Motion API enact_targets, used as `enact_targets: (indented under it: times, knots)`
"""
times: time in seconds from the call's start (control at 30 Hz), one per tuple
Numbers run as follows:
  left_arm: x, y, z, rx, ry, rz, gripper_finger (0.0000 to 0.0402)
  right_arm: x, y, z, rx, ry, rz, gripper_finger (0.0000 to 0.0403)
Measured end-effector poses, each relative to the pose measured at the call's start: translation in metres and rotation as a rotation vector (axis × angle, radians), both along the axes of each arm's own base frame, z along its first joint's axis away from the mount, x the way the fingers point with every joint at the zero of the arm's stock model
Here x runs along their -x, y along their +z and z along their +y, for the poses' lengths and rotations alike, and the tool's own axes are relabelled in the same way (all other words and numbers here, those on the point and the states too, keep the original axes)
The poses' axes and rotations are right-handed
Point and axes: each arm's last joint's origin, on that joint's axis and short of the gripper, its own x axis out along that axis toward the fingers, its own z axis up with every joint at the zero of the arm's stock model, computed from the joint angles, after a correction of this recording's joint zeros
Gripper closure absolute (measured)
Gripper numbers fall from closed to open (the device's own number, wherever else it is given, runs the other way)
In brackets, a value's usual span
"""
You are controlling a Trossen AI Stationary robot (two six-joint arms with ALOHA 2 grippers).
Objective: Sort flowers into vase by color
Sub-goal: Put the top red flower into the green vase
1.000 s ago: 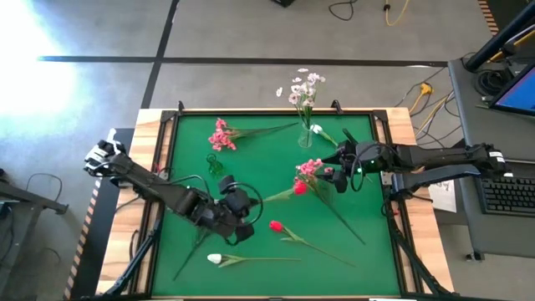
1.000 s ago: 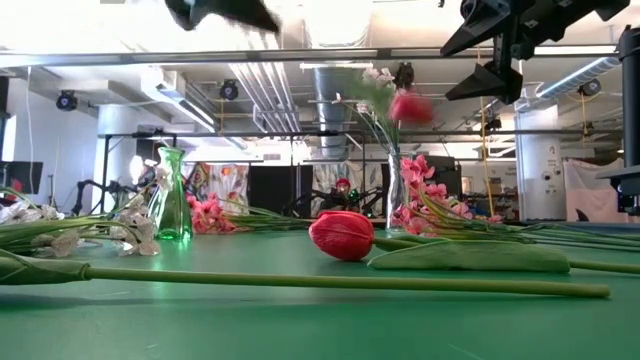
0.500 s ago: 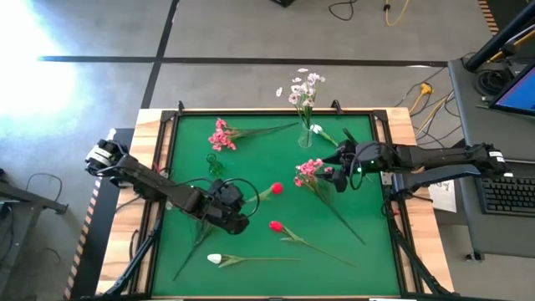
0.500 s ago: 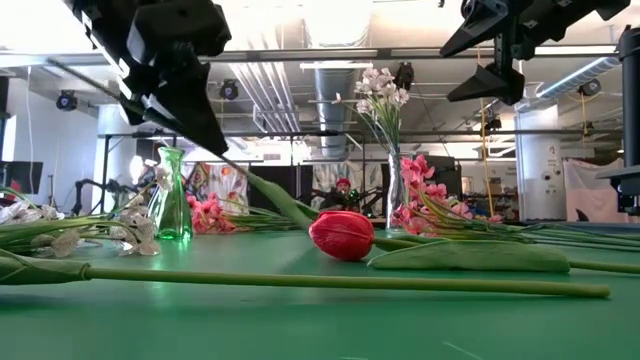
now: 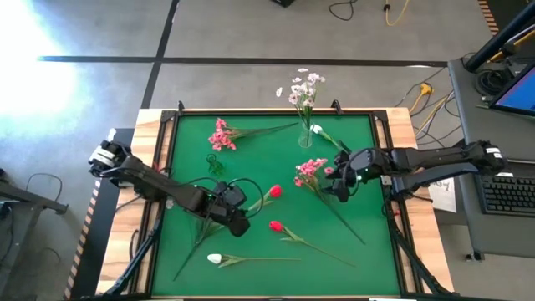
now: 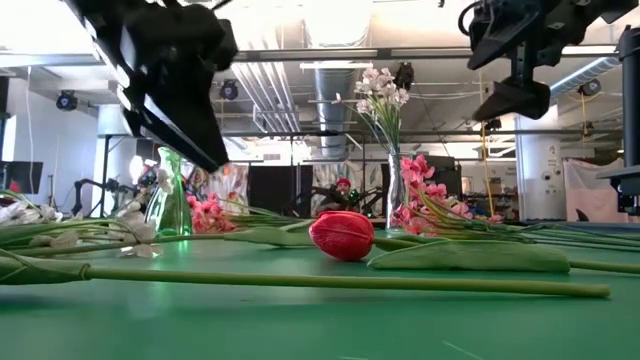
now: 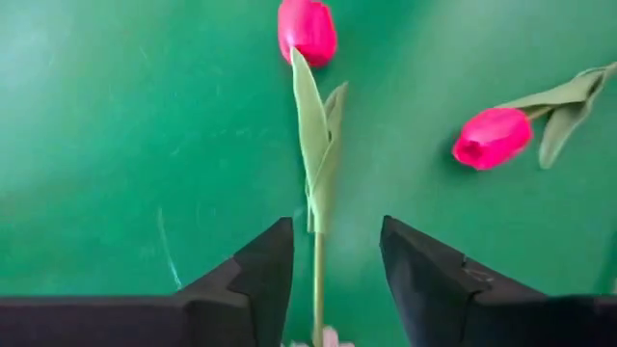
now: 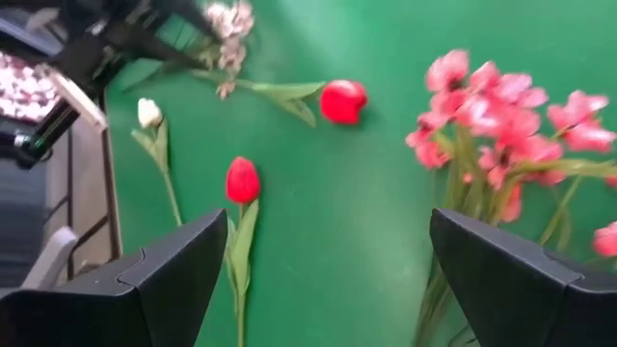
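A red tulip point(image 5: 275, 191) lies flat on the green mat, its stem point(image 7: 317, 280) running between the fingers of my open left gripper point(image 7: 337, 231), which stands low over it point(image 5: 242, 219) without touching. A second red tulip point(image 5: 276, 226) and a white bud point(image 5: 215, 259) lie nearer the front edge. My right gripper point(image 5: 338, 186) hangs open above a bunch of pink flowers point(image 5: 309, 171), whose stems rest on the mat. A clear vase point(image 5: 306, 135) at the back holds a pale spray. A small green vase point(image 5: 216, 165) stands left of centre.
Another pink flower point(image 5: 221, 134) lies at the back left. A white flower point(image 5: 316, 129) lies beside the clear vase. White sprays point(image 6: 130, 230) lie under my left arm. The mat has a raised black frame point(image 5: 167, 167) and wooden borders.
My left gripper has come down toward the mat with the red tulip. The tulip, lifted a second ago, then slanted with its bud on the mat and now lies flat. My right gripper has turned a little above the pink flowers.
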Motion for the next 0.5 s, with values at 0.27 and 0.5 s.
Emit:
enact_targets:
  times: [0.27, 0.5]
  knots:
    - [-0.036, -0.034, 0.005, -0.082, -0.068, 0.139, 0.0224, 0.000, -0.002, 0.005, -0.009, 0.026, 0.018, 0.0049]
    - [-0.052, -0.056, 0.005, -0.146, -0.054, 0.318, 0.0225, 0.000, -0.002, 0.005, -0.010, 0.025, 0.024, 0.0050]
